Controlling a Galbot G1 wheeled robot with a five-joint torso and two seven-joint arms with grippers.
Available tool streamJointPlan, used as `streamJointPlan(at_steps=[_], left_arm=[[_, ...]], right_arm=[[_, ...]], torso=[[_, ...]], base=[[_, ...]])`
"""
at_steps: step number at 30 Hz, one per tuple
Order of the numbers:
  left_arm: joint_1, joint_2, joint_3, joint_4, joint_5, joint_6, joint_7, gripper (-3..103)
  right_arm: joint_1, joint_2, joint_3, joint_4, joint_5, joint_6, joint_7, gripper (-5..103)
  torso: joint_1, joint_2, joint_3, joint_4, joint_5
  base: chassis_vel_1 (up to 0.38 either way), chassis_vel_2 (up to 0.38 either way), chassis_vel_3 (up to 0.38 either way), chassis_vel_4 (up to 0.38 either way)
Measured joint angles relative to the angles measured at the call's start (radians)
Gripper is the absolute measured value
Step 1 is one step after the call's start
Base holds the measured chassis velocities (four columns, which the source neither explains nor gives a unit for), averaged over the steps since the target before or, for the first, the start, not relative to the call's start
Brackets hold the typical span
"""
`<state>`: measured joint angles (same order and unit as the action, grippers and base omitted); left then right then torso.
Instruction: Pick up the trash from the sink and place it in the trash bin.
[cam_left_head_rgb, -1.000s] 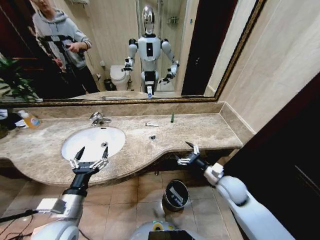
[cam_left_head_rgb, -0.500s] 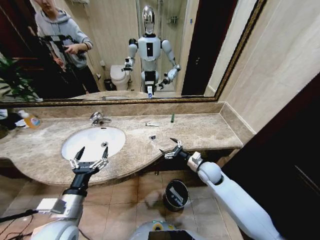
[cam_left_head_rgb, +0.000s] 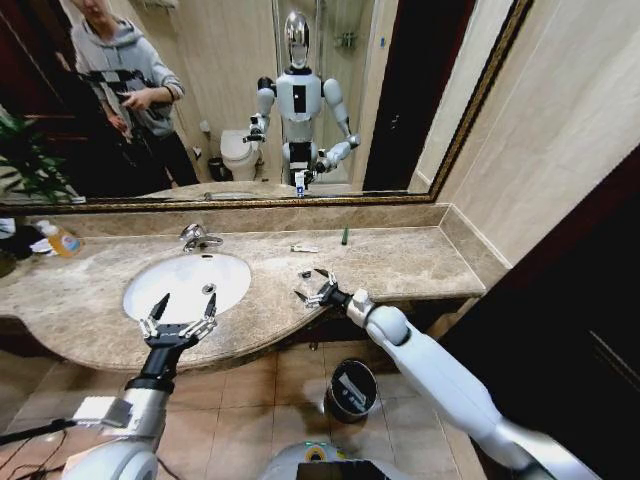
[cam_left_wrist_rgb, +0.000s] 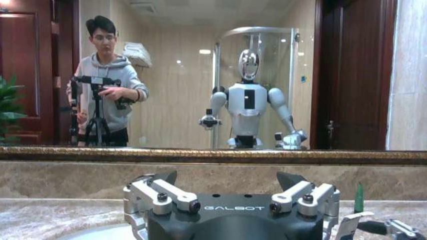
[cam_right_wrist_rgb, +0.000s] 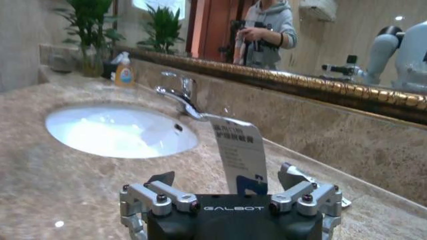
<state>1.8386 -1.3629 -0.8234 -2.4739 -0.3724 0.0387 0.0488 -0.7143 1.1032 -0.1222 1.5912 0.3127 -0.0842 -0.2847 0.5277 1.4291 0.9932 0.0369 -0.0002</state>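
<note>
My right gripper (cam_left_head_rgb: 312, 286) hovers open low over the marble counter, right of the sink (cam_left_head_rgb: 150, 285). In the right wrist view a white printed packet (cam_right_wrist_rgb: 238, 150) with a dark lower end stands upright between the spread fingers of that gripper (cam_right_wrist_rgb: 227, 179). From the head view a small dark bit (cam_left_head_rgb: 305, 273) shows at that spot. A slim white sachet (cam_left_head_rgb: 304, 248) lies and a dark green tube (cam_left_head_rgb: 344, 236) stands farther back by the wall. The left gripper (cam_left_head_rgb: 178, 322) waits open over the sink's front rim. The black trash bin (cam_left_head_rgb: 351, 388) stands on the floor under the counter.
A chrome faucet (cam_left_head_rgb: 196, 237) rises behind the basin, and an orange bottle (cam_left_head_rgb: 62, 240) stands at the counter's far left beside a plant (cam_left_head_rgb: 25, 155). A mirror runs along the back wall. A dark wall panel (cam_left_head_rgb: 560, 300) closes in the right side.
My right arm has swung to the left, from beside the counter's edge above the bin onto the counter at the small dark bit. The left arm has not moved.
</note>
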Motion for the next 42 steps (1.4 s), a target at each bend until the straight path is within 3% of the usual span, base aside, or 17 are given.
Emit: streamJointPlan(at_steps=[13, 15, 27, 31, 35, 36, 39, 42], left_arm=[[0.0, 0.0, 0.0, 0.0, 0.0, 0.0, 0.0, 100], [0.0, 0.0, 0.0, 0.0, 0.0, 0.0, 0.0, 100], [0.0, 0.0, 0.0, 0.0, 0.0, 0.0, 0.0, 100], [0.0, 0.0, 0.0, 0.0, 0.0, 0.0, 0.0, 100], [0.0, 0.0, 0.0, 0.0, 0.0, 0.0, 0.0, 100], [0.0, 0.0, 0.0, 0.0, 0.0, 0.0, 0.0, 100], [0.0, 0.0, 0.0, 0.0, 0.0, 0.0, 0.0, 100], [0.0, 0.0, 0.0, 0.0, 0.0, 0.0, 0.0, 100]], right_arm=[[0.059, 0.056, -0.044, -0.109, -0.022, 0.006, 0.006, 102], [0.063, 0.062, -0.045, -0.12, -0.019, 0.011, 0.006, 99], [0.071, 0.069, -0.042, -0.149, -0.005, 0.019, 0.009, 68], [0.068, 0.067, -0.04, -0.15, -0.002, 0.019, 0.009, 52], [0.066, 0.067, -0.04, -0.15, -0.002, 0.019, 0.009, 47], [0.064, 0.066, -0.039, -0.15, 0.0, 0.019, 0.01, 40], [0.061, 0.065, -0.038, -0.149, 0.007, 0.019, 0.011, 36], [0.057, 0.062, -0.034, -0.144, 0.011, 0.019, 0.011, 25]], torso=[[0.0, 0.0, 0.0, -0.0001, 0.0], [0.0, 0.0, 0.0, -0.0001, 0.0001], [0.0, 0.0, 0.0, -0.0001, 0.0], [0.0, 0.0, 0.0, -0.0001, 0.0], [0.0, 0.0, 0.0, -0.0001, 0.0], [0.0, 0.0, 0.0, -0.0001, 0.0001], [0.0, 0.0, 0.0, -0.0001, 0.0001], [0.0, 0.0, 0.0, -0.0001, 0.0001]], base=[[0.0, 0.0, 0.0, 0.0], [0.0, 0.0, 0.0, 0.0], [0.0, 0.0, 0.0, 0.0], [0.0, 0.0, 0.0, 0.0], [0.0, 0.0, 0.0, 0.0], [0.0, 0.0, 0.0, 0.0], [0.0, 0.0, 0.0, 0.0], [0.0, 0.0, 0.0, 0.0]])
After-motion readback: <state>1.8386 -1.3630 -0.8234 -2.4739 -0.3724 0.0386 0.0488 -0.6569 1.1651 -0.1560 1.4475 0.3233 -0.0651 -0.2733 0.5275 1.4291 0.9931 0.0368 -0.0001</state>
